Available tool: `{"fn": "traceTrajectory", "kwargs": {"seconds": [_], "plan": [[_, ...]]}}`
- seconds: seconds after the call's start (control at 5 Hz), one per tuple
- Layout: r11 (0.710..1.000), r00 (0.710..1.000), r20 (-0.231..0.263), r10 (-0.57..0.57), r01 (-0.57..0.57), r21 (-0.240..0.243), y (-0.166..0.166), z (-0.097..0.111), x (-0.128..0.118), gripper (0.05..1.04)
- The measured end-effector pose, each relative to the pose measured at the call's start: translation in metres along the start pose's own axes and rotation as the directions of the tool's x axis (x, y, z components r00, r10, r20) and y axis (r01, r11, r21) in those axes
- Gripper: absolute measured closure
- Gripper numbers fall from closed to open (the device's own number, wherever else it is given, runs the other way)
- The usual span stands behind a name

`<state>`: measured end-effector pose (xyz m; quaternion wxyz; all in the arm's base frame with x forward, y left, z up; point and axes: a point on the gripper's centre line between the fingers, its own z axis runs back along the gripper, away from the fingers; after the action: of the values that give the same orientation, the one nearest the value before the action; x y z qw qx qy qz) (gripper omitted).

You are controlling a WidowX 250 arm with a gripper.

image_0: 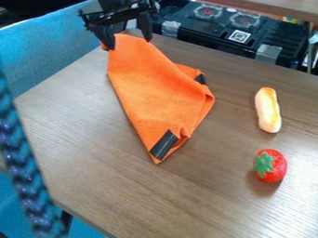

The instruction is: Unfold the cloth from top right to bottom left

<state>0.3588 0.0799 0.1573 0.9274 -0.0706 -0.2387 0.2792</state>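
Gripper (129,44) at top end of orange cloth (149,88), jaws wide; cloth part-folded on tabletop (93,153), toy bread (268,111) & strawberry (277,167) apart from it

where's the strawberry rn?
In the camera view, the strawberry is at lower right on the table, just below the pale bread-like toy and right of the orange cloth.

Passing room lies left of the cloth (152,88), while the bread (268,110) and strawberry (277,166) obstruct the right side
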Motion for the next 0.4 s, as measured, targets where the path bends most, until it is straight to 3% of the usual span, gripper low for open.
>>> {"fn": "traceTrajectory", "kwargs": {"seconds": [0.2,0.4], "plan": [[1.000,1.000,-0.026,0.004,-0.004,0.003,0.001,-0.009,-0.004,0.084],[0.999,0.999,-0.034,-0.036,0.035,-0.029,-0.009,-0.022,-0.006,0.084]]}}
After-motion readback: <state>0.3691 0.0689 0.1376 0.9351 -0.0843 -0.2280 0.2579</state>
